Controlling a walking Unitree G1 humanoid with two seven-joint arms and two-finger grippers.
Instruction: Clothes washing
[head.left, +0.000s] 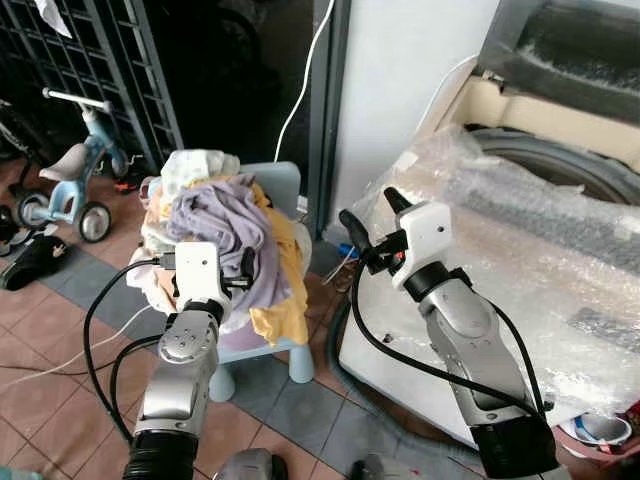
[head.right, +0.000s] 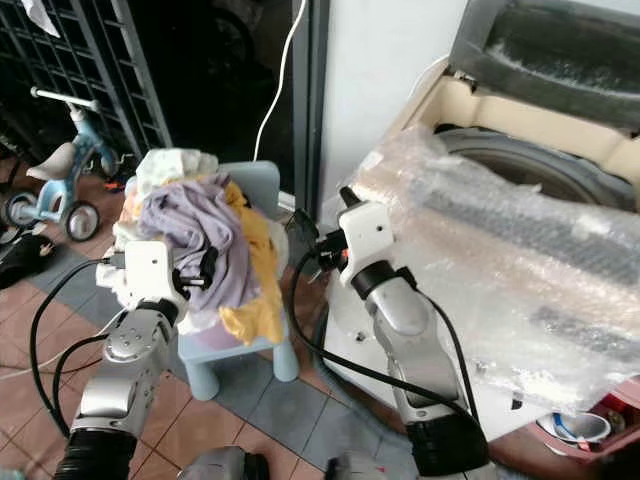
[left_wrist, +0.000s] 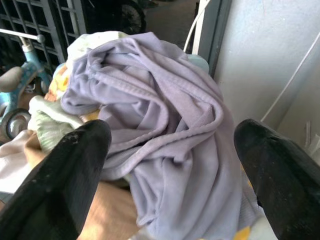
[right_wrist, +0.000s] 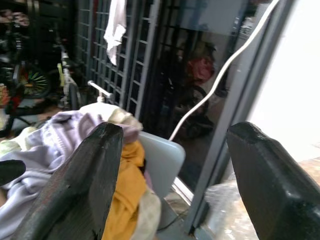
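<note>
- A pile of clothes (head.left: 225, 235) lies heaped on a small light-blue chair (head.left: 285, 190); it covers the whole seat and hangs over the front edge.
- On top of the pile is a lavender garment (left_wrist: 165, 130), and a yellow cloth (head.left: 283, 290) hangs down at the chair's right front corner.
- The left gripper (left_wrist: 172, 165) is released, its fingers spread wide, just in front of the lavender garment and not gripping it.
- The right gripper (head.left: 372, 225) is also released, held in the air between the chair and the washing machine (head.left: 560, 160).
- The washing machine stands at the right with its lid up; bubble wrap (head.left: 530, 230) lies across its top edge.
- A child's tricycle (head.left: 70, 165) stands near the dark metal gate (head.left: 90, 60) behind.
</note>
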